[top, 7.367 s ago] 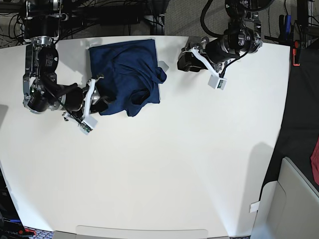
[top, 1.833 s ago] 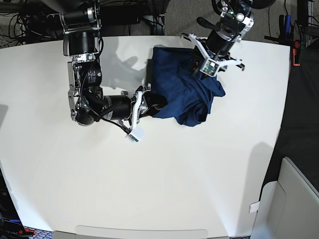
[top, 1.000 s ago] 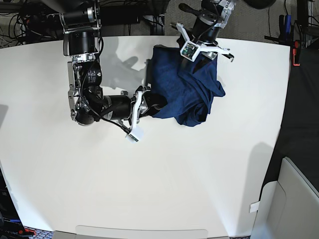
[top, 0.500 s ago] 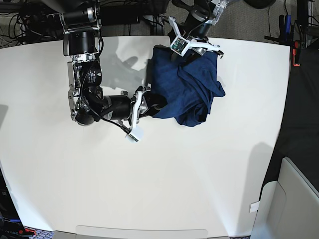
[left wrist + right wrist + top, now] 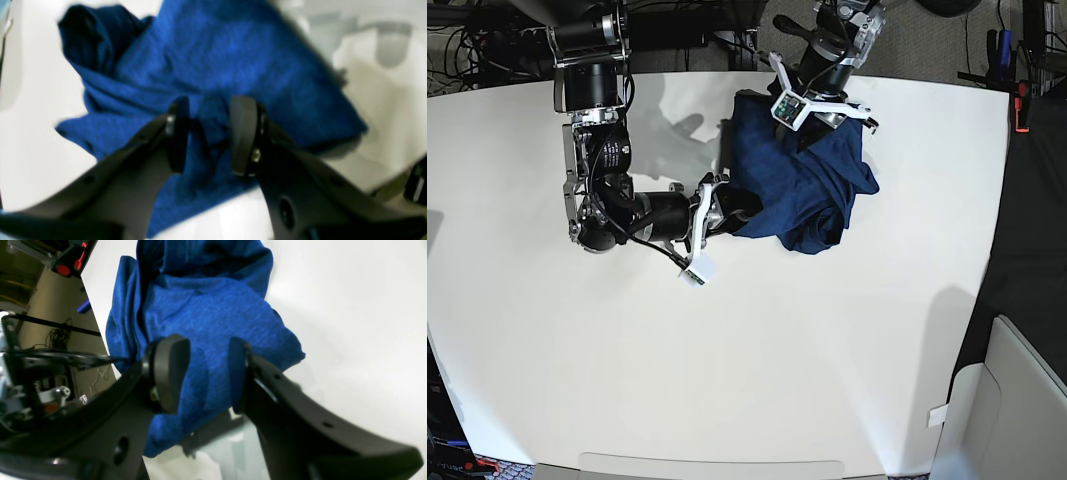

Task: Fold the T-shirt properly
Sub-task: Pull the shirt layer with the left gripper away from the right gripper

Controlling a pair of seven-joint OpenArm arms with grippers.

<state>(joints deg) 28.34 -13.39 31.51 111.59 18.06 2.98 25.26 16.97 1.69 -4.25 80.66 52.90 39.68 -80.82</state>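
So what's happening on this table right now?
A two-armed robot is working on a dark-blue T-shirt lying bunched on a white table, not yet neatly folded. The right gripper has nothing between its jaws, over one edge of the shirt. The left gripper is over the shirt, nothing between its pads.
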